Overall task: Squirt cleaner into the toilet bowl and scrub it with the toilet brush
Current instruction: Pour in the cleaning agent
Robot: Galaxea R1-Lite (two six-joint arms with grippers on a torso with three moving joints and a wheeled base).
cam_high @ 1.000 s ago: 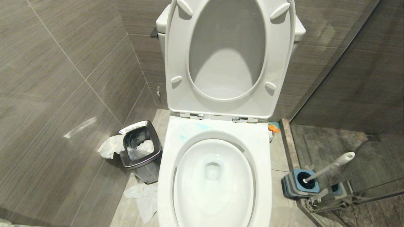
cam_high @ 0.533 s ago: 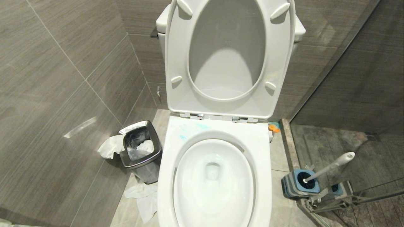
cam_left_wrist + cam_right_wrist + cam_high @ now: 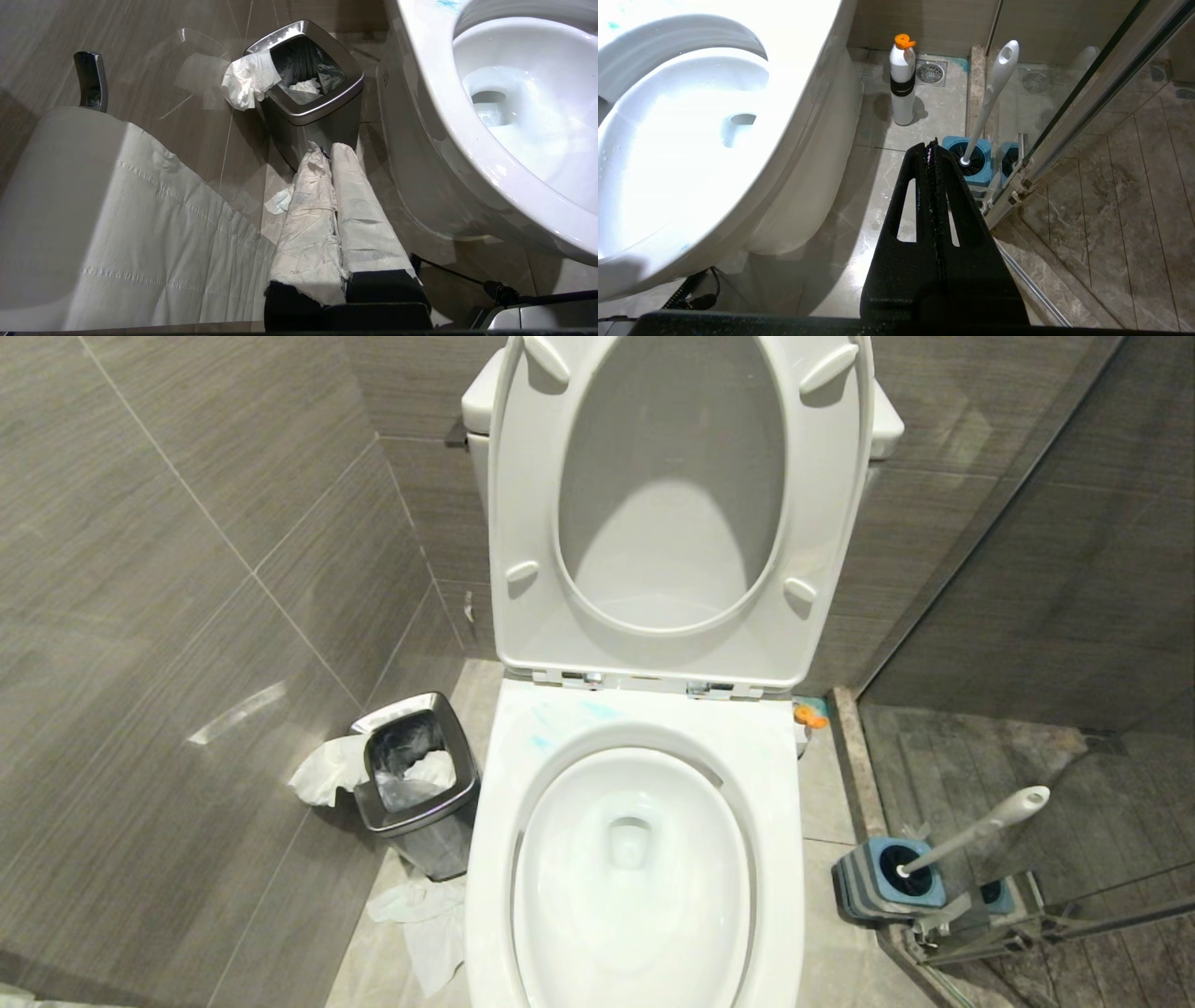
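Observation:
The white toilet bowl [image 3: 579,915] stands in the middle with seat and lid raised; thin blue cleaner smears [image 3: 540,742] mark its back rim. The toilet brush [image 3: 980,826] leans in its blue-and-grey holder [image 3: 887,882] on the floor to the right, by the glass partition. A white cleaner bottle with an orange cap [image 3: 902,84] stands on the floor beside the toilet. Neither arm shows in the head view. My left gripper [image 3: 328,151], its fingers wrapped in white paper, hangs shut and empty beside the bin. My right gripper [image 3: 932,147] is shut and empty, short of the brush holder [image 3: 971,161].
A square steel waste bin [image 3: 415,784] with tissue hanging out stands left of the toilet, and crumpled tissue [image 3: 425,919] lies on the floor. A toilet-paper roll [image 3: 84,219] fills the near side of the left wrist view. Tiled wall on the left, glass shower partition [image 3: 1027,523] on the right.

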